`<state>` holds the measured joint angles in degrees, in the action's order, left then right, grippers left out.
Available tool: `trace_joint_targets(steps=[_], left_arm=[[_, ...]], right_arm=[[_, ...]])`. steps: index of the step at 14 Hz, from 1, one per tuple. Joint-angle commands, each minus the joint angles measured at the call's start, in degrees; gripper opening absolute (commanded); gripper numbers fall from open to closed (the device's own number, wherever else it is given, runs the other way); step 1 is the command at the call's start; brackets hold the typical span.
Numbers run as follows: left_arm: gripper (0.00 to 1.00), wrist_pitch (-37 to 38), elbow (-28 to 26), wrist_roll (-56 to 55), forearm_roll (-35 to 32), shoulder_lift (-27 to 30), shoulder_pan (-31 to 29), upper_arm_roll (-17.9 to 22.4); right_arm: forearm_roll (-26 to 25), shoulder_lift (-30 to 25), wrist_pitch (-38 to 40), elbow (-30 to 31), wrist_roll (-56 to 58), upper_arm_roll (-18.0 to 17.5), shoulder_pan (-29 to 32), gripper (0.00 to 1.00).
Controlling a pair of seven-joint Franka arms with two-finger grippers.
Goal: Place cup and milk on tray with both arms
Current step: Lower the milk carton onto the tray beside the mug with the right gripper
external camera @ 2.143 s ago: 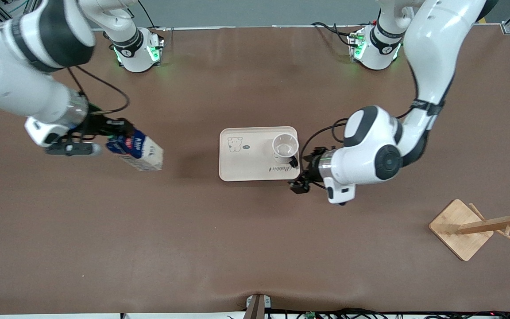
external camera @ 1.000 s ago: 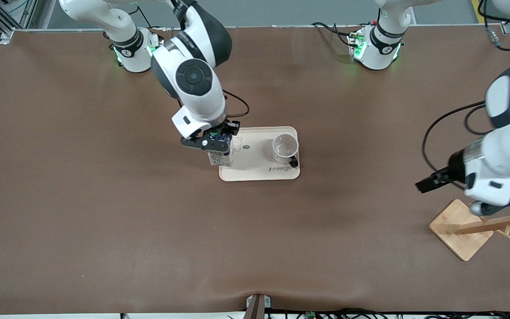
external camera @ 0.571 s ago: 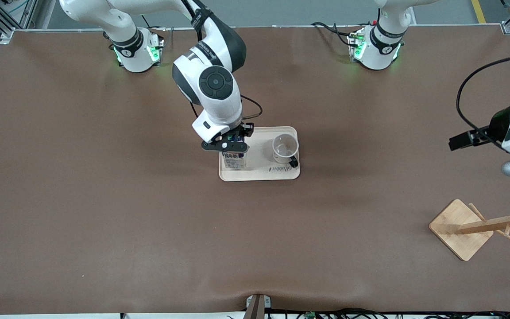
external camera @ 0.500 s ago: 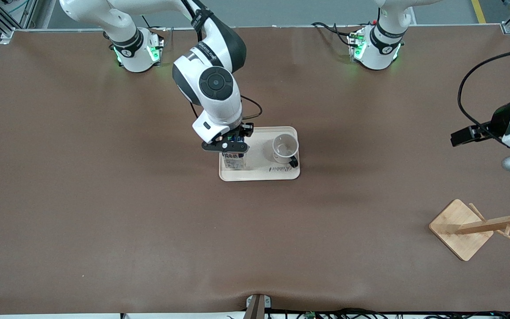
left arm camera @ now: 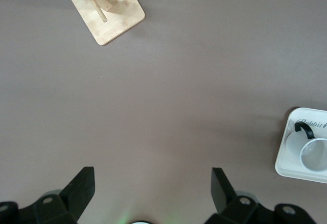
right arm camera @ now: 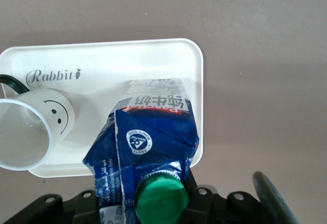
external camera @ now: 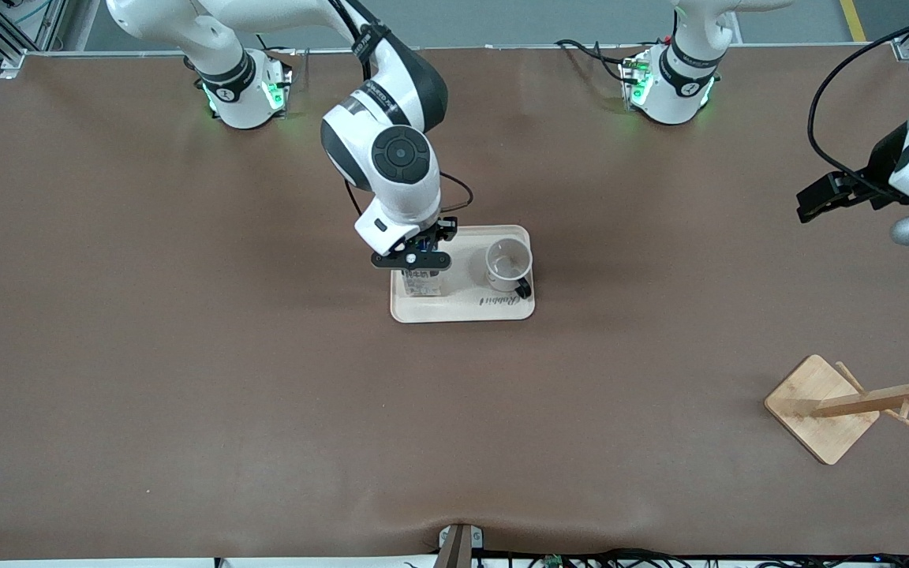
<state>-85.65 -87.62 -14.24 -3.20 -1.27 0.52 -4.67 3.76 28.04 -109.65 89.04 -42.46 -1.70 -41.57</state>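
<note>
Right gripper (external camera: 415, 256): over the tray at frame centre; fingers pinch the milk near its gabled top.
Left gripper (external camera: 825, 197): at the frame's upper right edge, in the air over bare table; fingers spread wide apart, nothing between them.
Milk (right arm camera: 148, 147): glossy blue-and-white carton with green round cap; stands on the tray at the end toward the right arm.
Cup (external camera: 508, 264): smooth white mug with black handle and smiley face; upright on the tray at the end toward the left arm.
Tray (external camera: 462, 308): cream, rectangular, rounded corners, raised rim, cursive "Rabbit" lettering.
Table (external camera: 186, 379): matte brown, flat, faintly creased along its lower edge.
Wooden rack (external camera: 849, 402): pale wood, square base with pegs, at frame lower right.
Room: grey floor along the frame's top edge.
</note>
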Motion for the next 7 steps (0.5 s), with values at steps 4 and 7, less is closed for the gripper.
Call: trace_joint_targets(steps=[4, 7], left_arm=[[1.0, 2.84, -1.77, 1.32, 2.76, 3.12, 0.27, 0.45], [1.0, 3.29, -1.42, 1.32, 2.68, 3.03, 0.27, 0.36]], right_arm=[[-0.86, 1.05, 0.13, -0.54, 2.55, 0.38, -0.61, 0.11], [-0.77, 1.84, 0.05, -0.8, 2.55, 0.38, -0.7, 0.23]])
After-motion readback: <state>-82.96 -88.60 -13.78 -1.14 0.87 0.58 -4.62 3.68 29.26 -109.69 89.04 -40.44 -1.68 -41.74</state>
